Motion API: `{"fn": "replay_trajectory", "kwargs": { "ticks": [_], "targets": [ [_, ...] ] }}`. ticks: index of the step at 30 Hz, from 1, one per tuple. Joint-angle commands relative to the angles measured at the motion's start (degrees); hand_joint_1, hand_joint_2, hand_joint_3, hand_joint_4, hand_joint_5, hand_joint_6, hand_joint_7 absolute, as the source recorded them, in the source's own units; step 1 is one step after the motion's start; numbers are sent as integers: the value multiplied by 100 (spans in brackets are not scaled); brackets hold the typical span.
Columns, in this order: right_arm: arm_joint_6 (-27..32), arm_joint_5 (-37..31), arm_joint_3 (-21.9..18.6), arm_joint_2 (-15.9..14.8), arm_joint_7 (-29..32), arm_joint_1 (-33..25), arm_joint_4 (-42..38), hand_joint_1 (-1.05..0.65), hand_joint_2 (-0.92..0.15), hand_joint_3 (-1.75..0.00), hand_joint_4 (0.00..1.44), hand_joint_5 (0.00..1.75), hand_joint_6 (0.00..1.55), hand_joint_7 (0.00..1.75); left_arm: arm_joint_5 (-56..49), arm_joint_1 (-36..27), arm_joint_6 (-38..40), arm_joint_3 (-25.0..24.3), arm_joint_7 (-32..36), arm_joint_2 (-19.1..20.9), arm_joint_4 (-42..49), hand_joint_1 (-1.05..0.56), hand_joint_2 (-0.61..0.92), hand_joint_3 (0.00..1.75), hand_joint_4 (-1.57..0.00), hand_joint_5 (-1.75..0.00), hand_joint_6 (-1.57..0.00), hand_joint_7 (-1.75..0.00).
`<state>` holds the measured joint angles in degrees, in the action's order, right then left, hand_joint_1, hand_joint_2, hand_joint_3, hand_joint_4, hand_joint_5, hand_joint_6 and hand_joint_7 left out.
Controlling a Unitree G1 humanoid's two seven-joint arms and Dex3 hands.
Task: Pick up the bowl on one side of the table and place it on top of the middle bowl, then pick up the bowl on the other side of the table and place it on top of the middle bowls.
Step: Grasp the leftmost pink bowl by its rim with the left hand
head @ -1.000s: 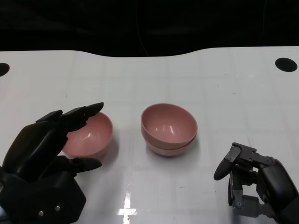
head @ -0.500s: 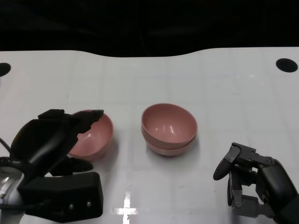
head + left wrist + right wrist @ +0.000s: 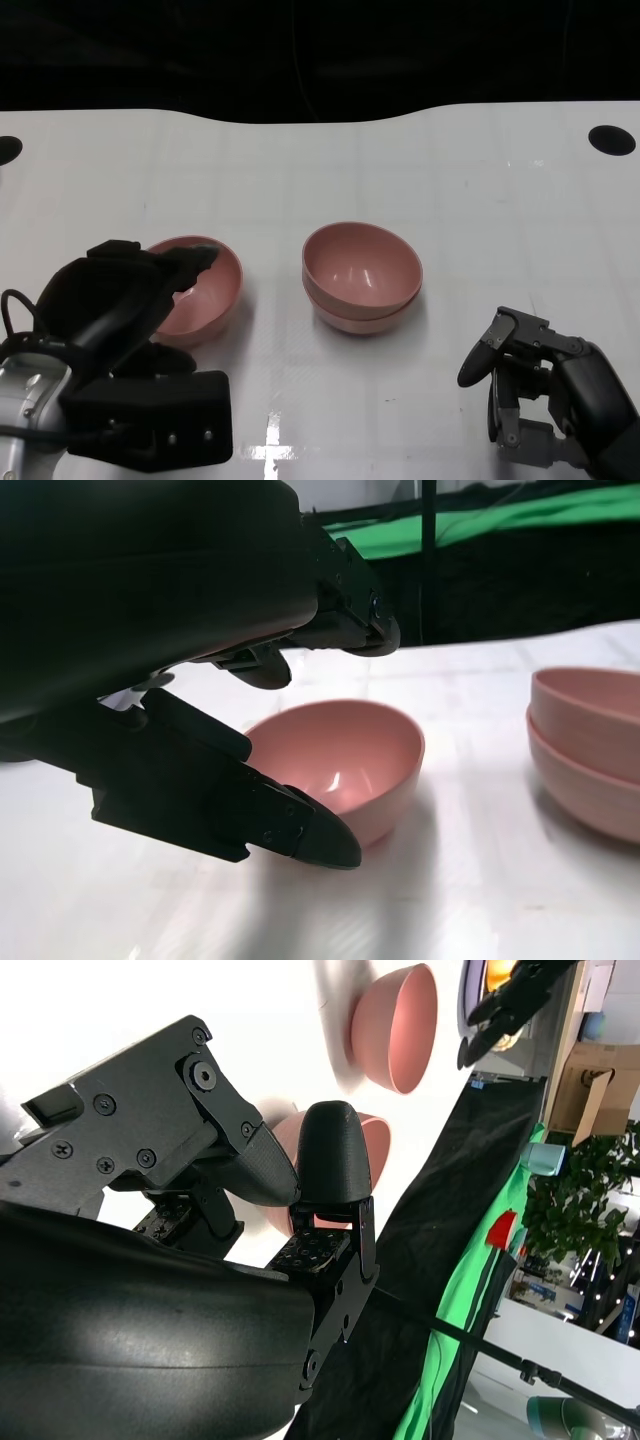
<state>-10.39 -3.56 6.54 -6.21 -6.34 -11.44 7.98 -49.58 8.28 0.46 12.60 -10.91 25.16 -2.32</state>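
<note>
While the left robot hand [image 3: 120,300] straddles the bowl [image 3: 200,290] rim — fingers spread, nothing gripped — pinch squarely before lifting.

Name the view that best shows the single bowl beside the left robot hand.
The left wrist view: the single bowl shows mostly clear, between the left robot hand's spread fingers. The head view has that hand hiding the bowl's near rim; the right wrist view shows it sideways and far.

The left robot hand [image 3: 125,290] reaches over the side bowl's [image 3: 205,295] rim; two stacked bowls [image 3: 362,277] sit mid-desk [image 3: 480,200].
</note>
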Motion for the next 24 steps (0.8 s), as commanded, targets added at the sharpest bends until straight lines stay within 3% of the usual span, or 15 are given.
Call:
{"fn": "replay_trajectory", "kwargs": {
  "ticks": [1,8,11,14,15,17,18,19,20,21,24],
  "targets": [
    [-16,16,-60,-15,-1,-9,39,-3,-30,-158,95,175,79,158,-193,263,271,209,-371,165,236,-67,92,6,-27,-38,-29,0],
    [16,14,-48,5,7,-25,85,-3,-30,-158,95,175,79,158,-416,908,509,744,-589,91,1190,-55,92,4,-52,-15,-43,-2],
    [4,4,-39,11,14,-41,99,-3,-30,-158,95,175,80,158,-395,1154,463,903,-507,63,1620,-50,92,10,-58,-13,-47,-3],
    [26,-7,-29,13,16,-56,125,-3,-30,-158,95,175,80,157,-251,1347,44,996,-37,50,2176,-41,92,14,-81,-22,-64,-9],
    [38,-11,-25,14,17,-64,142,-3,-30,-158,95,175,80,157,-164,1380,-128,986,194,22,2353,-36,92,17,-88,-39,-80,-9],
    [50,-21,-19,17,22,-76,164,-3,-30,-157,95,175,80,157,5,1432,-422,957,583,-28,2648,-31,92,19,-84,-76,-97,-6],
    [33,-23,-19,17,23,-76,152,-3,-30,-157,95,175,80,157,92,1459,-609,941,817,-49,2808,-26,92,30,-84,-112,-113,-13],
    [18,-23,-19,17,24,-75,142,-3,-30,-157,95,175,80,157,151,1487,-745,942,984,-56,2931,-25,89,44,-81,-141,-111,-38],
    [17,-24,-18,20,26,-74,136,-3,-30,-157,95,175,80,157,198,1513,-900,947,1178,-52,3048,-24,86,55,-80,-156,-102,-67],
    [19,-24,-17,22,27,-74,132,-3,-30,-157,95,175,80,156,221,1536,-1003,958,1305,-44,3130,-23,84,63,-83,-167,-86,-109],
    [46,20,-20,33,9,-72,137,-3,-30,-157,94,175,80,156,250,1610,-1292,992,1776,-49,3367,-24,81,75,-88,-174,-66,-163]
  ]
}}
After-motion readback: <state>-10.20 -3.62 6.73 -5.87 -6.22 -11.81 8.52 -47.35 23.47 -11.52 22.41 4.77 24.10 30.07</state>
